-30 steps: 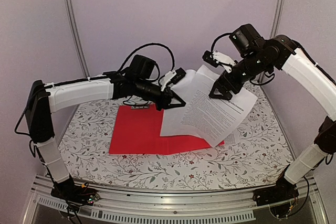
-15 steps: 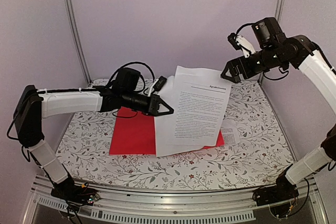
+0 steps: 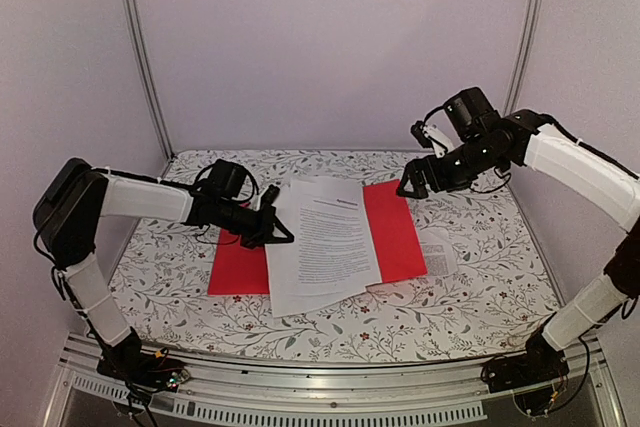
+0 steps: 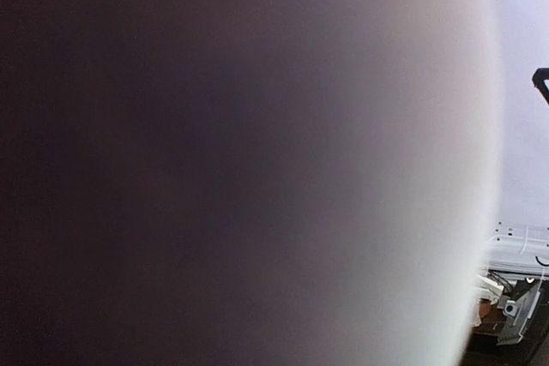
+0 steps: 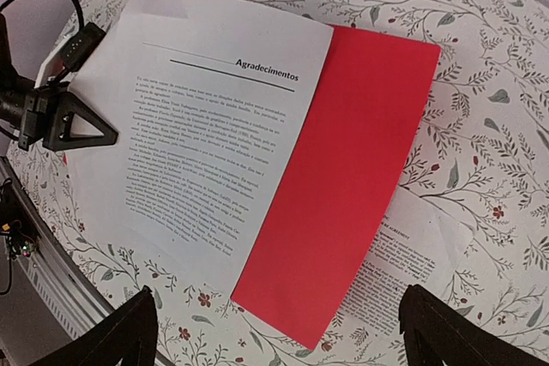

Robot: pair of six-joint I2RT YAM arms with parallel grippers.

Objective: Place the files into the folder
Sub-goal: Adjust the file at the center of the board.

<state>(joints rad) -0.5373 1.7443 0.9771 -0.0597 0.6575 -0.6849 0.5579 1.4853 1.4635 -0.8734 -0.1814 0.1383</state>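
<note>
left arm (image 3: 140, 197): base in the lower left of the top view; first link stands upright, then the white forearm reaches almost level toward the middle of the frame.
left gripper (image 3: 278, 232): low, pointing to the right, jaws closed together.
right arm (image 3: 575, 157): rises from the lower right, bends near the right edge, and the forearm slants toward the upper centre.
right gripper (image 3: 412, 185): raised, pointing down and left, jaws wide apart; its dark fingers (image 5: 129, 332) sit in the bottom corners of the right wrist view.
</note>
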